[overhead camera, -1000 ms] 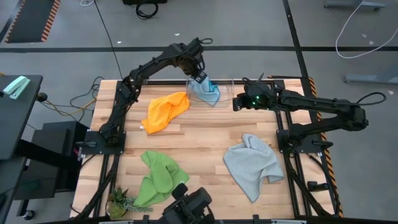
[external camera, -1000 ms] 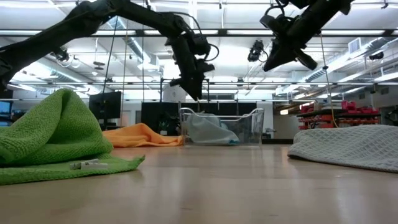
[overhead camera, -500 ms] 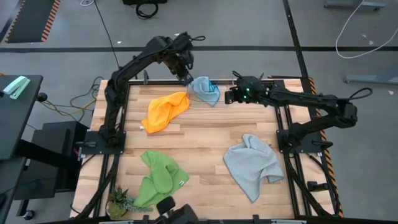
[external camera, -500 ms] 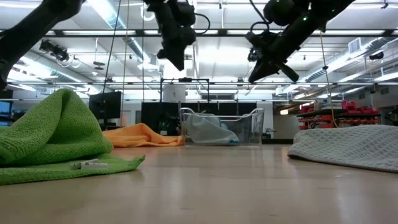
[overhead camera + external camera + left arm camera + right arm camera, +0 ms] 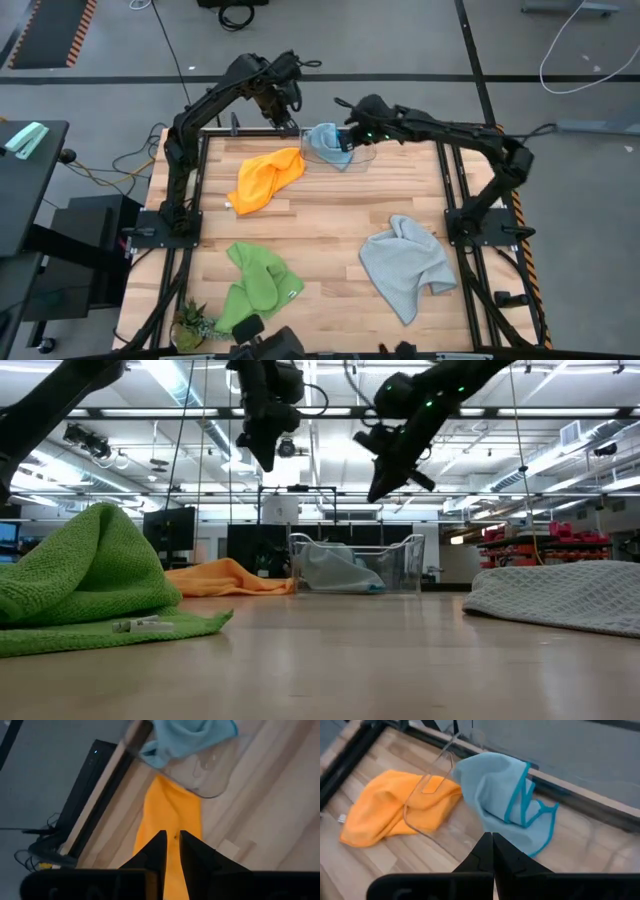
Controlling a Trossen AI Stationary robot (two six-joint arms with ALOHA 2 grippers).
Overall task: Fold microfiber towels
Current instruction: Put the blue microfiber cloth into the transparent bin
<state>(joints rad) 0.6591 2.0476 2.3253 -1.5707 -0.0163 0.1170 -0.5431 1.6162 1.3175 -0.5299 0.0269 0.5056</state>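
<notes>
A light blue towel [image 5: 328,145] [image 5: 495,790] lies crumpled in a clear bin [image 5: 362,155] [image 5: 400,565] at the table's far edge. A yellow-orange towel [image 5: 265,178] [image 5: 172,815] lies bunched on the wood left of the bin. A green towel [image 5: 255,285] lies near left and a grey towel [image 5: 405,262] near right. My left gripper [image 5: 280,112] [image 5: 170,840] hangs high by the far edge, left of the bin, its fingers a narrow gap apart and nothing between them. My right gripper [image 5: 345,138] [image 5: 492,842] is shut above the bin, slanting down at the blue towel.
Bare wood [image 5: 330,220] spans the table's middle between the four towels. A small plant [image 5: 190,325] stands at the near left corner. The table's dark metal frame [image 5: 445,170] runs along the right side, and a dark rail [image 5: 580,802] runs behind the bin.
My left gripper has risen from just over the bin and gone toward the far left corner. My right gripper has travelled toward the table's left edge and now stands over the bin. The blue towel has stayed in the bin.
</notes>
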